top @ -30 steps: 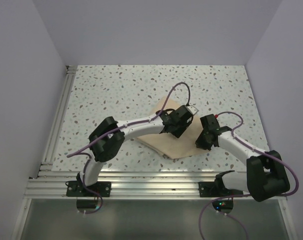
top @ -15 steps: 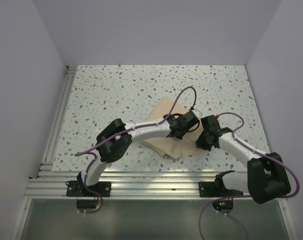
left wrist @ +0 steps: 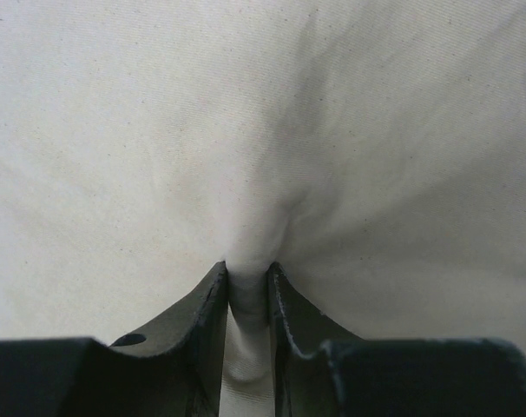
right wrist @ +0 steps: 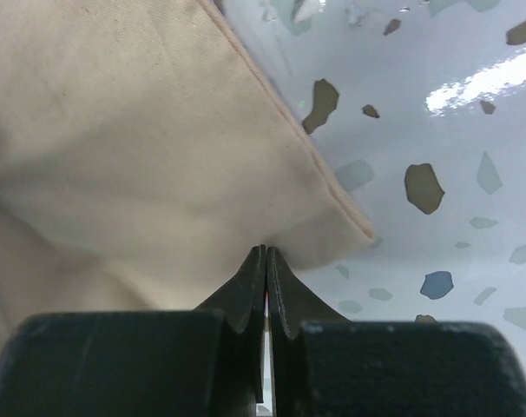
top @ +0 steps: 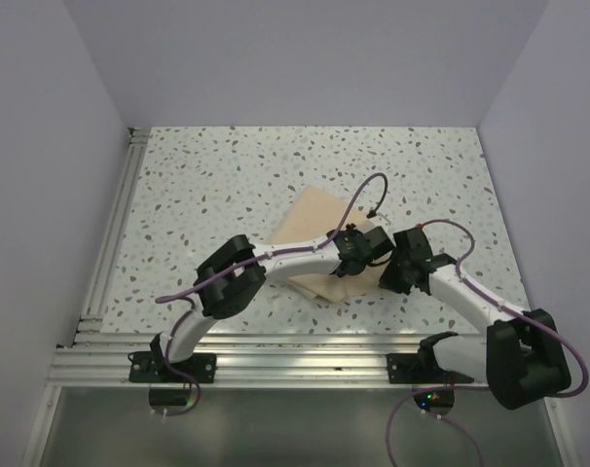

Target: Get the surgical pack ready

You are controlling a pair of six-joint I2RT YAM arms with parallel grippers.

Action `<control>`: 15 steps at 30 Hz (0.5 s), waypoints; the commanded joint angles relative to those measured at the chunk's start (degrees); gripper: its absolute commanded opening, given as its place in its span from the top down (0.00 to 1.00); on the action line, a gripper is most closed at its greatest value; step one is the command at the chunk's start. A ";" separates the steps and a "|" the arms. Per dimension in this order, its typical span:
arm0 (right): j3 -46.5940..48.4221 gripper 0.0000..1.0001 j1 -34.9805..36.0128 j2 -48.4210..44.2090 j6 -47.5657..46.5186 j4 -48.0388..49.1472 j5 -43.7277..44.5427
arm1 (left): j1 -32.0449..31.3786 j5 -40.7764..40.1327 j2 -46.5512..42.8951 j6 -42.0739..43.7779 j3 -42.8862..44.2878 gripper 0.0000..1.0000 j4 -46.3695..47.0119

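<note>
Closing in over the last second, the left hand (left wrist: 246, 271) has gone from well spread to pinching a raised ridge of the tan cloth (left wrist: 246, 130) between its two fingers. In the left wrist view the fabric puckers up into the gap and creases fan out from it. In the overhead view that arm has also swung farther across towards the right side and a little nearer the bases, leaving more of the far corner of the surgical pack (top: 310, 216) uncovered. The right hand (right wrist: 266, 254) has hardly moved and its fingers are pressed together, their tips against the cloth's hemmed edge just beside a corner. Whether a thin layer is caught there cannot be told. As a judgement, a fresh grip on the wrap suggests a fold or a tug to tighten the bundle is about to begin, with the contents already hidden inside. The pack lies on the speckled worktop (right wrist: 437, 104), near its middle and slightly towards the right arm. The left hand sits on its right-hand part and the right hand is at its right edge.
</note>
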 commanded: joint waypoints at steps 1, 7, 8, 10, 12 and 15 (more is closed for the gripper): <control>-0.53 0.99 0.06 -4.08 -4.66 2.46 -3.24 | 1.58 -8.48 0.18 1.52 1.17 1.00 -8.43; -2.72 0.90 -0.03 -9.62 -6.78 8.70 -7.72 | 0.01 -9.19 -2.72 2.92 6.09 1.00 -13.87; -2.99 0.89 -0.03 -9.80 -7.05 9.84 -9.12 | -0.09 -9.01 -2.64 2.93 6.88 1.00 -14.75; -3.60 0.87 -0.03 -9.63 -7.66 12.21 -10.36 | -0.35 -8.84 -2.37 2.75 9.17 1.00 -17.74; -4.31 0.86 0.06 -9.01 -7.66 15.10 -12.20 | -0.61 -8.58 -2.55 2.58 10.22 1.00 -19.67; -6.41 0.80 -0.03 -8.57 -7.49 20.47 -14.14 | -0.88 -8.04 -2.81 2.40 12.94 1.00 -21.78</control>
